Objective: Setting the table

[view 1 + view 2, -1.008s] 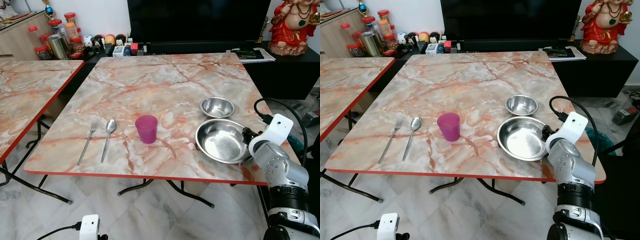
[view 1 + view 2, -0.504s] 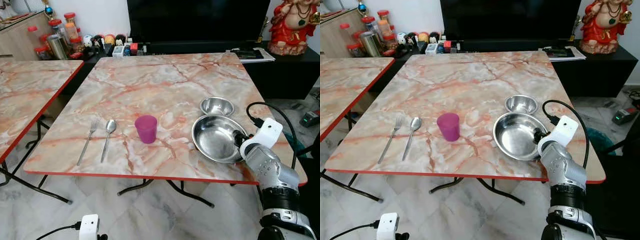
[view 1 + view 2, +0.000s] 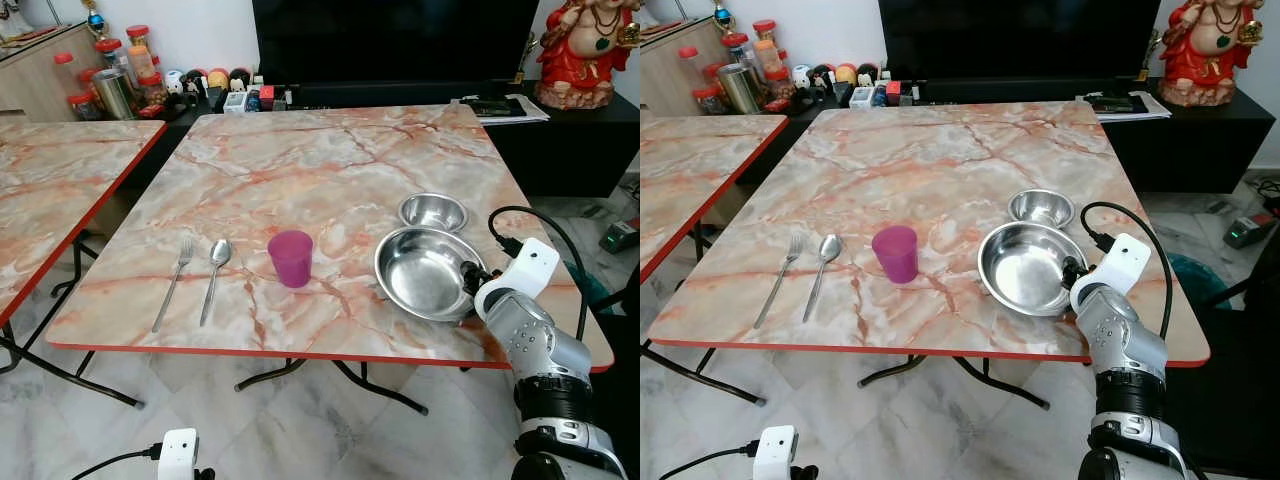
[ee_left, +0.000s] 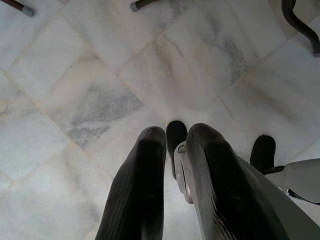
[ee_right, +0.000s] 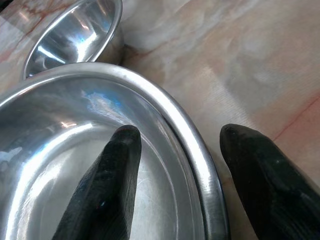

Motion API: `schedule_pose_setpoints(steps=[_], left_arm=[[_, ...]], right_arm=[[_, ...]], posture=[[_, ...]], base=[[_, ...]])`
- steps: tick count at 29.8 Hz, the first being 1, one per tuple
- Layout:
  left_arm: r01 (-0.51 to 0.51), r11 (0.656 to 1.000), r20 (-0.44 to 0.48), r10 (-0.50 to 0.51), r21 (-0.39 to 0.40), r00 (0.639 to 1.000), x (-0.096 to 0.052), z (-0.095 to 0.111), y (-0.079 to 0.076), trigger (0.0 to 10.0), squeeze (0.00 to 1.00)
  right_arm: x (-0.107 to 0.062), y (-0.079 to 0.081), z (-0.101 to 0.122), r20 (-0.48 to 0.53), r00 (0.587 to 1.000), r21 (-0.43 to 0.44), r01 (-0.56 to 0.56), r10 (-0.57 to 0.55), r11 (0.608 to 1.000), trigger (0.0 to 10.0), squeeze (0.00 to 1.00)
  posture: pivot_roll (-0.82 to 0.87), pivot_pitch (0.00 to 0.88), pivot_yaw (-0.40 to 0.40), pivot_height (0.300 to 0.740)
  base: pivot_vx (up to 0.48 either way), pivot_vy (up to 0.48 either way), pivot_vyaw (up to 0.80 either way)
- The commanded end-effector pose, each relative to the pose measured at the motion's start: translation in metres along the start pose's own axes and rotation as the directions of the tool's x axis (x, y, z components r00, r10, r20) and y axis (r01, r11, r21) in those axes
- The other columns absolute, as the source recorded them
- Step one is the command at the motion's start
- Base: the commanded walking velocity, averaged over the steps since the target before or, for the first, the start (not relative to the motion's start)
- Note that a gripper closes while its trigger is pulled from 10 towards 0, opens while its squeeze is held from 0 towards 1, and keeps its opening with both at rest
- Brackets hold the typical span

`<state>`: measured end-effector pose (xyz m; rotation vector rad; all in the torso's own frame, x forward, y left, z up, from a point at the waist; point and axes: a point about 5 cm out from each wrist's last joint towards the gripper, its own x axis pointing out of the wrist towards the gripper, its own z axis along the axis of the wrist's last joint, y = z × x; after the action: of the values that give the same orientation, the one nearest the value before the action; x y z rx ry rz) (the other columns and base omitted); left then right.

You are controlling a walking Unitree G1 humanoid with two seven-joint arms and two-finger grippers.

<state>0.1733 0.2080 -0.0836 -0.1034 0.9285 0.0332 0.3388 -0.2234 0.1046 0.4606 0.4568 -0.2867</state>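
— Where's the big bowl, and what has your claw got?

— The large steel bowl (image 3: 424, 272) sits on the marble table (image 3: 320, 170) near its right edge, toward the near side. It's round, so no long axis; its mouth faces up, the far rim seeming a touch higher than the near one. My right gripper (image 5: 187, 165) straddles its right rim: one finger (image 5: 107, 185) inside the bowl, the other (image 5: 265, 175) outside over the tabletop. The gap is wide and I see no pad pressed to the metal, so I'd call it spread, not clamped.

— And around it?

— The small steel bowl (image 3: 433, 211) is just beyond it, its near rim overlapped by the large bowl's far rim. The purple cup (image 3: 290, 257) stands upright left of it; further left lie the spoon (image 3: 213, 275) and fork (image 3: 176, 279), side by side, handles toward the near edge.

— Anything changed?

— A second ago the large bowl sat further right and nearer me; it has slid left, my arm with it. The rest stayed put.

— Your other arm?

— My left gripper (image 4: 170, 150) hangs over the tiled floor (image 4: 90, 80), fingers nearly together.
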Motion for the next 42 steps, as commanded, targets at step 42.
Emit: schedule_pose_setpoints(steps=[42], left_arm=[[-0.009,1.000,-0.011,0.009,0.006,1.000,0.000,0.001,0.004,10.0,0.00]], right_arm=[[-0.001,0.017,0.003,-0.016,0.998,0.069,-0.065,0.066,0.996,10.0,0.00]], posture=[[-0.02,0.000,0.073,0.728]], base=[[0.000,0.000,0.00]])
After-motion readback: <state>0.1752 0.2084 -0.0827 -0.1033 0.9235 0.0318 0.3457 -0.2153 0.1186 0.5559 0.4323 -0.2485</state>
